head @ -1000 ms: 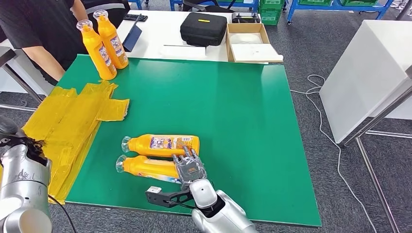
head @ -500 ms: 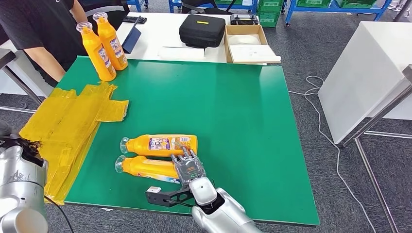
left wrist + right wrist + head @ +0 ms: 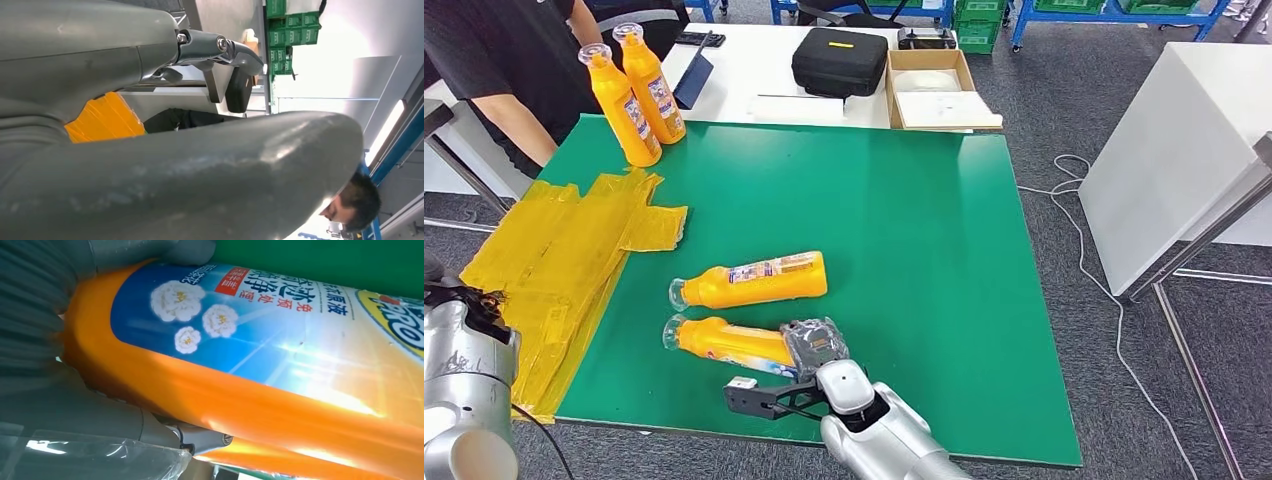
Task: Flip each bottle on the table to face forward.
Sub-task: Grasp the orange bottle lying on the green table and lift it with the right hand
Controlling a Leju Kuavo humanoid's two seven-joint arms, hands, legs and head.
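The right hand [image 3: 815, 348] is wrapped over the base end of the nearer orange plastic bottle [image 3: 724, 341], which lies on its side close to the front edge of the green table mat [image 3: 904, 230]. In the right wrist view the grey fingers [image 3: 145, 252] curl around the bottle's orange base end just beside its blue flowered label [image 3: 260, 325], so the hand grips this bottle. That label faces the wrist, which suggests the front side is turned away from up.

To do the flip well, the hand should roll the bottle about its long axis rather than lift it high, keeping the grip near the base so the clear cap end stays free to pivot on the mat. The roll should stop once the blue label faces up and forward, and the fingers should loosen only when the bottle rests steady, since a round body may roll on.

The second lying orange bottle [image 3: 752, 280] sits just beyond, slightly tilted, apart from the held one; the roll needs to stay clear of it.

The left hand [image 3: 150, 100] is up close in its wrist view; its fingers are open.

Two upright orange bottles [image 3: 636, 92] stand at the mat's far left corner, beside a person in a black shirt [image 3: 494, 60].
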